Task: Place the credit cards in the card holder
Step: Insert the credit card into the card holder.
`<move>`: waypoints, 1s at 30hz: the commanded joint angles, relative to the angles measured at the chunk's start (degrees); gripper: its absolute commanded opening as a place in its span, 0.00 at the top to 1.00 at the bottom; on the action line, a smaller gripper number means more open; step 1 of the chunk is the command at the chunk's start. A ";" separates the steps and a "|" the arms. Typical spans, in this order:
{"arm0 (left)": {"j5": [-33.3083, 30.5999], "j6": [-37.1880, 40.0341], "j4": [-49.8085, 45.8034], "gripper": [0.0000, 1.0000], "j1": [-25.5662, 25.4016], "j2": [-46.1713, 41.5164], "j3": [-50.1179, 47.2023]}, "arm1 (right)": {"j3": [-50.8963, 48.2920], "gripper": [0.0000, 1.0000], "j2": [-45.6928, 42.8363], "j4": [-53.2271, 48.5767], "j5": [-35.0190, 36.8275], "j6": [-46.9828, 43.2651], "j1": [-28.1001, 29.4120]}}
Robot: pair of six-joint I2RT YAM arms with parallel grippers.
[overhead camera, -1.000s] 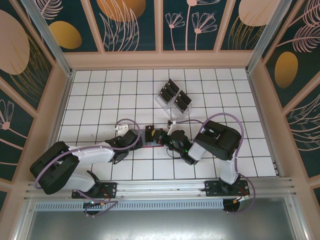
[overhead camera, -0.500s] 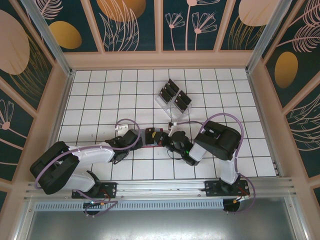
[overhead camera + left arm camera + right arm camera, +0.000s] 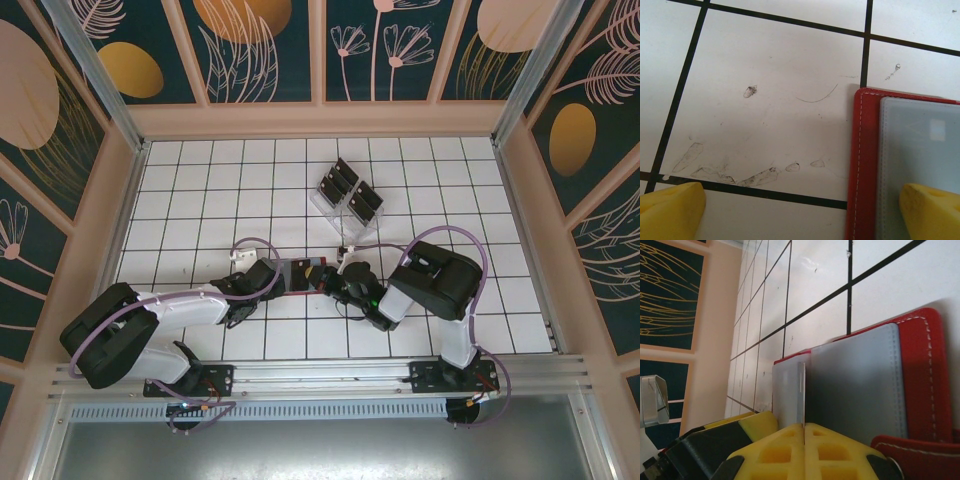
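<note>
The holder (image 3: 303,272) lies open on the table (image 3: 200,180), about midway between its side edges and nearer the near edge. The left gripper (image 3: 800,215) is spread wide, and one fingertip (image 3: 932,212) presses on the grey pocket. The right gripper (image 3: 804,450) pinches a card (image 3: 801,390) edge-on at the pocket. More cards (image 3: 341,178) stand in the rack (image 3: 320,203) toward the far edge, so most of the task looks undone. I cannot tell whether any card is pocketed.

card holder (image 3: 302,274): red wallet, lying open and flat on the white tiles (image 3: 200,200), greyish pockets up.
credit cards (image 3: 340,180): black, alike, tilted in rows in a clear rack (image 3: 325,203) well beyond; one edge-on over the pockets.
</note>
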 commanded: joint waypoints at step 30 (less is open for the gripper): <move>1.04 0.27 -2.87 0.01 -0.23 1.86 -1.56 | 7.77 1.00 3.03 -12.87 -10.05 -0.62 -1.88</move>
